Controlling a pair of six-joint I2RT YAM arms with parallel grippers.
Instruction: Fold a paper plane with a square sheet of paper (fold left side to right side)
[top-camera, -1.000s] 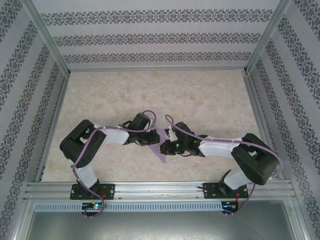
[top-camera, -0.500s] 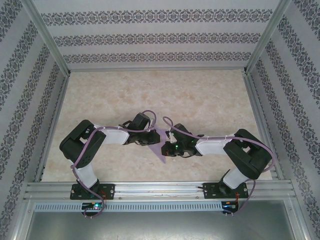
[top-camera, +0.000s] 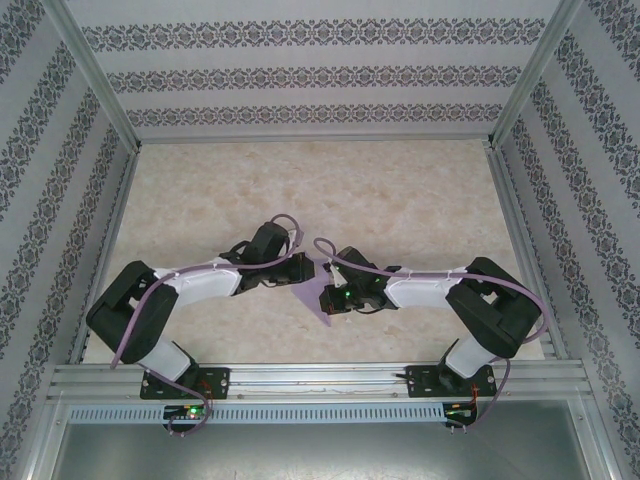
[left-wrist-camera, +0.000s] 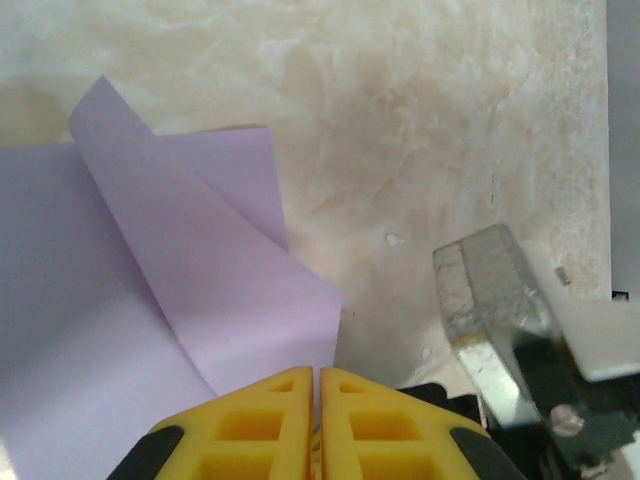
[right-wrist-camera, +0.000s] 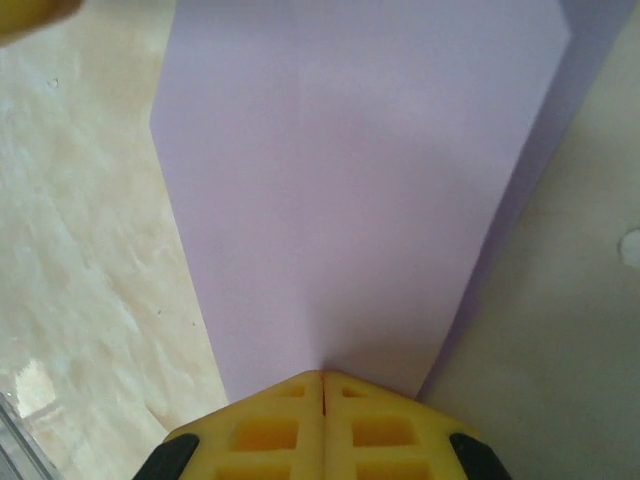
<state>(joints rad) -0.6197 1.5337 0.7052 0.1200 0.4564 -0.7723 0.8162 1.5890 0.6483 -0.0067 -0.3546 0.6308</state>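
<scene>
Table (top-camera: 400, 190) from above: showing both arms bent inward, left gripper (top-camera: 304, 268) and right gripper (top-camera: 327, 300) almost meeting at mid-table near the front edge. Catching paper (top-camera: 310, 300) there as just a small lavender wedge between them, its point aiming toward the bases. Leaving fingers and creases too small to read at that range.

Left wrist, closing in: revealing left gripper (left-wrist-camera: 318, 385) with yellow fingers (left-wrist-camera: 265, 420) still slightly apart, close to the narrow lower end of a flap. Showing that flap standing up off the rest of the paper (left-wrist-camera: 90, 330) and curling over it, one corner pointing away, with a flatter layer lying behind and to the left.

Right wrist, looking from the other side: showing right gripper (right-wrist-camera: 322, 385) with fingers (right-wrist-camera: 375, 430) clamping shut on the near tip of the paper (right-wrist-camera: 350, 200). Presenting it as a smooth, plain, unmarked panel widening away from the fingertips, a darker second layer peeking out along its right edge.
</scene>
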